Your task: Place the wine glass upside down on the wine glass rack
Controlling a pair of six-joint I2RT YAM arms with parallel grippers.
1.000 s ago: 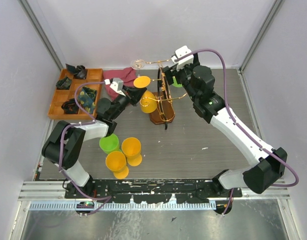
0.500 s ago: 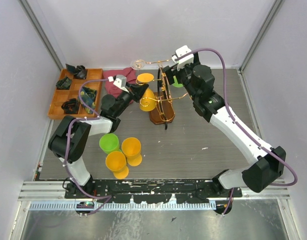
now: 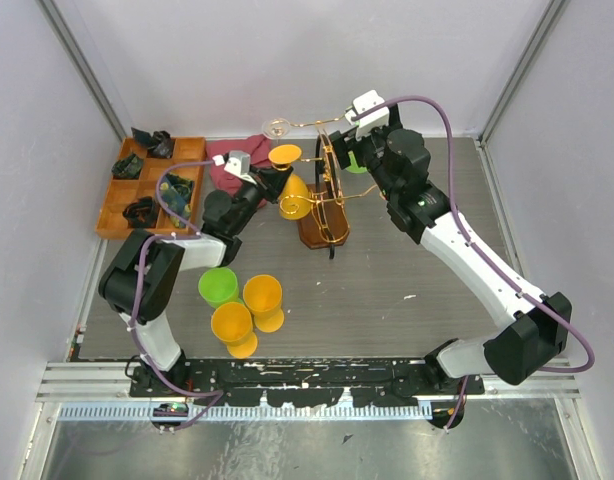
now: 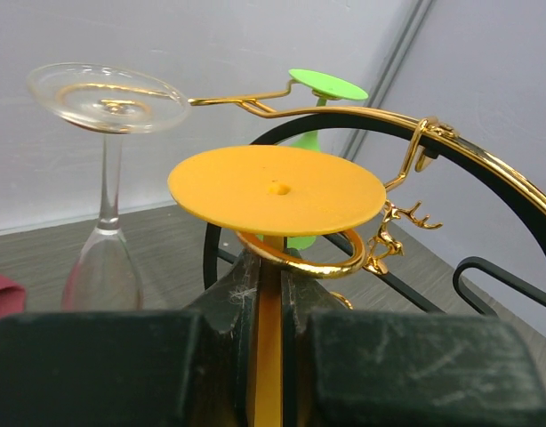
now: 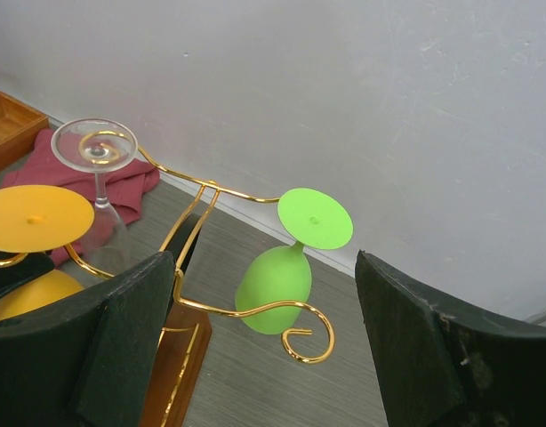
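Seen from above, a gold wire rack on a dark wooden base stands in the upper middle of the frame, on a grey table. The left tool reaches in from the left of the frame and is clamped on the stem of an orange wine glass, held upside down with its flat foot uppermost and its bowl hanging below, just beside the rack.

From the left wrist camera, the orange foot fills the centre of the frame. A gold curl of the rack sits just beneath it and appears to wrap around the stem. Whether the foot touches the curl cannot be told.

The right tool hangs at the upper right of the rack, its jaws spread wide and holding nothing.

Two other glasses hang upside down on the rack: a clear glass at the upper left of the left wrist view and a green glass in the middle of the right wrist view.

The task looks nearly finished. The glass is inverted and seemingly threaded into the curl. What seems left is to lower it until the foot bears on the wire, open the tool and draw away.

Three more glasses, a green one and two orange ones, stand on the table at lower left of centre. A wooden tray and a red cloth lie at upper left.
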